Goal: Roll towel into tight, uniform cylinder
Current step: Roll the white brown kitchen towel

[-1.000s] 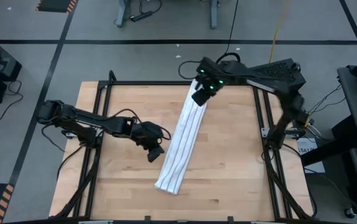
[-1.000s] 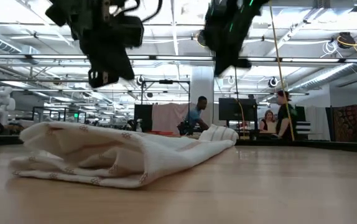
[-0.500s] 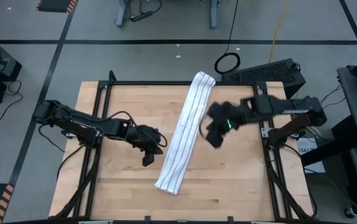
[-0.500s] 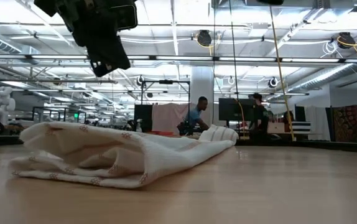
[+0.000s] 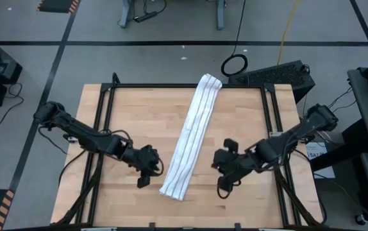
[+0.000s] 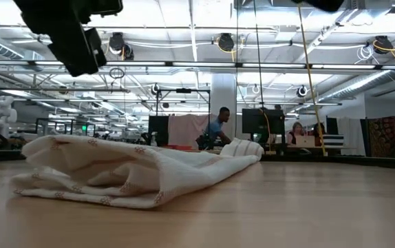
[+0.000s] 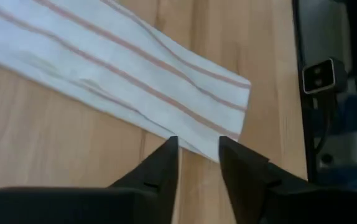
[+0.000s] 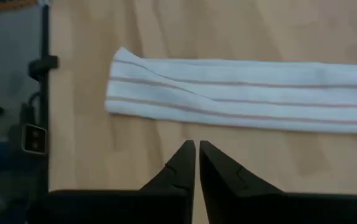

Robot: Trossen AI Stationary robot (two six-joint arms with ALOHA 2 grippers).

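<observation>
towel (image 5: 190, 137) folded long, far end overhanging table (image 5: 248, 199), left gripper (image 7: 196, 148) parted, right gripper (image 8: 196, 148) pressed together

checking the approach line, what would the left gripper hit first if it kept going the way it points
Probably the towel: the left gripper, slightly open, points at its long edge near the end, with only bare table between. How high it sits above the wood is unclear.
</observation>
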